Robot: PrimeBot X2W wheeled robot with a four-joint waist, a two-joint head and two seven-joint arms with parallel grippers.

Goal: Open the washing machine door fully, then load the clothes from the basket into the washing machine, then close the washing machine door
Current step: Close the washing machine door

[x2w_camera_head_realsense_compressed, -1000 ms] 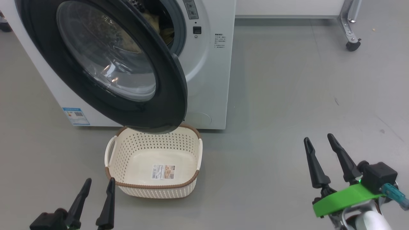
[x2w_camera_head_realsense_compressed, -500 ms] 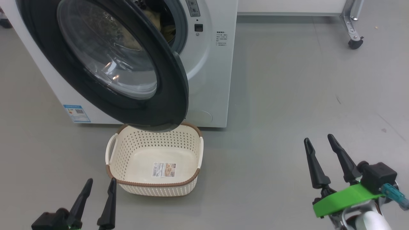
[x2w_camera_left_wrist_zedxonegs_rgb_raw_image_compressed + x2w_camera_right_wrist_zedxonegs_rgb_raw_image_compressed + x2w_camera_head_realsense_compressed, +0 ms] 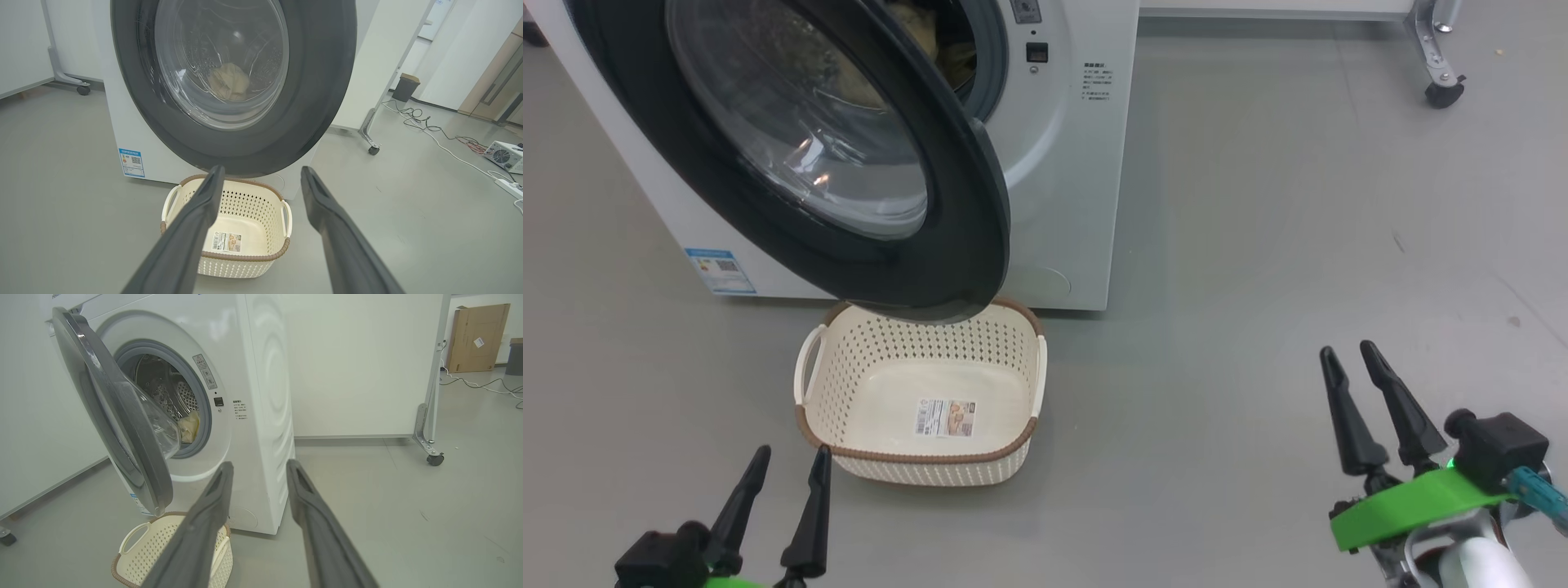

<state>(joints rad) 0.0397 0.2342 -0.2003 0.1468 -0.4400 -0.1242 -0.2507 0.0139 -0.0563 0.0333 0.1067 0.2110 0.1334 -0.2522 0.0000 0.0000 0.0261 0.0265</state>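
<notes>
The washing machine stands at the upper left, its door swung partly open and hanging over the basket's back edge. The basket sits on the floor in front, empty but for a label on its bottom. Pale clothes lie inside the drum, showing as clothes through the door glass and clothes past the gasket. My left gripper is open, low, just left of the basket's near corner. My right gripper is open with nothing between its fingers, far right of the basket.
A white panel on a wheeled frame, with a caster, stands behind the machine to the right. Cables and a small grey device lie on the floor further right. A cardboard box leans at the back wall. Bare grey floor surrounds the basket.
The right gripper's fingers have come closer together. The head view has shifted a little, so the machine and basket sit slightly higher and further right; door and basket themselves have not moved.
</notes>
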